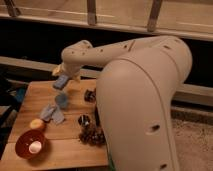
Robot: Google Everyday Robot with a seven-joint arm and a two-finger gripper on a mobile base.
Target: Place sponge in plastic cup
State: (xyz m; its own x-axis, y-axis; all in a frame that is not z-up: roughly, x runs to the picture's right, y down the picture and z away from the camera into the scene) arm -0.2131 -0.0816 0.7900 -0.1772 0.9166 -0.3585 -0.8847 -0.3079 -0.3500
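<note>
A white robot arm (115,50) is reaching out over a wooden counter (35,97), its gripper (63,79) hanging near the counter's far edge. The fingers are open and empty above a blue-grey sponge (61,83), which is lying on the wood. It is behind a blue plastic cup (61,100) and not touching it, the cup standing upright on the wood. A crumpled blue cloth (51,114) is lying just in front of the cup, with a small yellow object (36,124) beside it. Nearer the front edge, a red bowl (20,141) is holding a pale round item (35,147). A small dark cup (84,120) and a dark, cone-like cluster (91,135) are sitting close to the robot's white body.
</note>
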